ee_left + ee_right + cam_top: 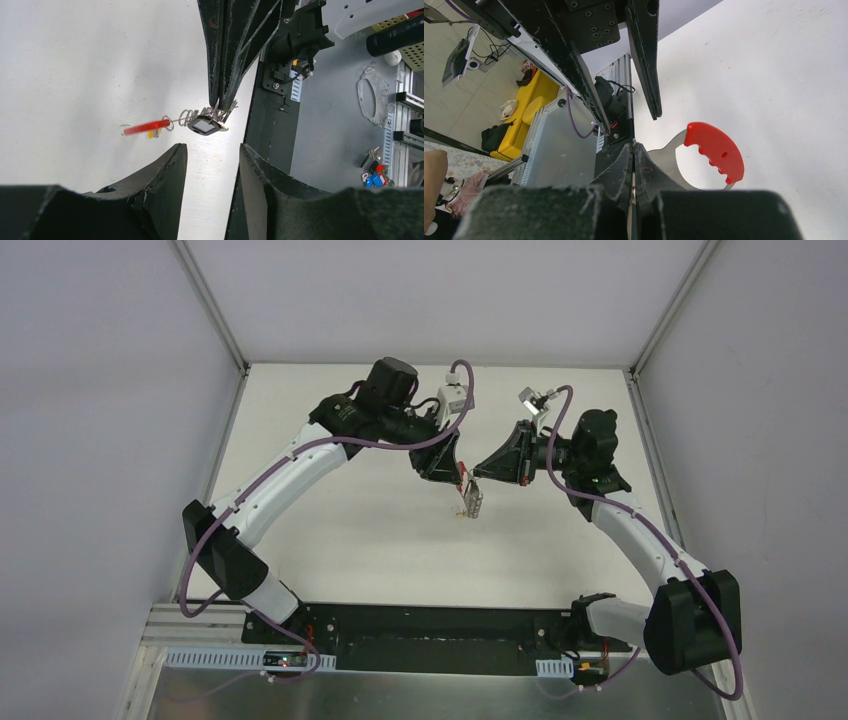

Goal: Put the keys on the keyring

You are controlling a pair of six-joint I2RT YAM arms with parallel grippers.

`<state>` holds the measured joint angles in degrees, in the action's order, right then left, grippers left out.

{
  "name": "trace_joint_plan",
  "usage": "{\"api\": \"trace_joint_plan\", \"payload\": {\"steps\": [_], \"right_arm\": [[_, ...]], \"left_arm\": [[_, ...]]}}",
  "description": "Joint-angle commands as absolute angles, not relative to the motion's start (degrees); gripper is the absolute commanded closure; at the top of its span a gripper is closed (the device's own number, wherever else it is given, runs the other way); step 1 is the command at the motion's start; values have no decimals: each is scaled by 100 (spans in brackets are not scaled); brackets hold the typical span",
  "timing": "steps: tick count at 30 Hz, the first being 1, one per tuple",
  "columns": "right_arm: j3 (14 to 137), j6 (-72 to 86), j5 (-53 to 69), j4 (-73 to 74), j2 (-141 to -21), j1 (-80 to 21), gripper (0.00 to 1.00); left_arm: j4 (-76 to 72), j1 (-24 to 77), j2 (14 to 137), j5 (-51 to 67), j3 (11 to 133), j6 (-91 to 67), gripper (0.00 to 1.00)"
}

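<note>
The keys (200,116), a row of silver rings and keys, hang in mid-air above the table. The red handle of a metal ring plate sticks out left with a yellow bit (152,134) under it. My right gripper (220,104) reaches in level from the right and is shut on the bunch's right end. A small dark oval piece (204,125) hangs under that grip; I cannot tell whether it is the keyring. My left gripper (212,155) stands open just short of the bunch, holding nothing. In the right wrist view the right gripper (634,150) pinches a thin metal edge beside the grey metal ring plate with the red handle (716,150). From above, the bunch (473,502) dangles between both grippers.
The black base plate (270,125) and a grey metal bench (330,130) lie at the table's near edge. On the bench are a silver ring plate (370,95), loose coloured tags (376,175) and a black cylinder (395,37). Grey walls (110,390) enclose the white table (380,530).
</note>
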<state>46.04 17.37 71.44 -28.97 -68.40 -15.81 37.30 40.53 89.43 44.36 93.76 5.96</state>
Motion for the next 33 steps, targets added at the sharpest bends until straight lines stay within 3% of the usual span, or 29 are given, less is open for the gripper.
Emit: {"api": "trace_joint_plan", "payload": {"steps": [1, 13, 22, 33], "right_arm": [[4691, 1741, 7287, -3287, -6750, -1554, 100], [4650, 1723, 7269, -3287, -6723, -1538, 100], [4649, 1705, 7260, -3287, -6723, -1529, 100], [4643, 1696, 7242, -3287, -6698, -1495, 100]], "left_arm": [[3463, 4151, 9064, 4355, 9318, 441, 57], [3197, 4228, 9214, 4340, 9222, 158, 57], [2919, 4228, 9311, 4604, 9072, -108, 62], [2953, 4222, 9422, 4690, 9171, -176, 83]]}}
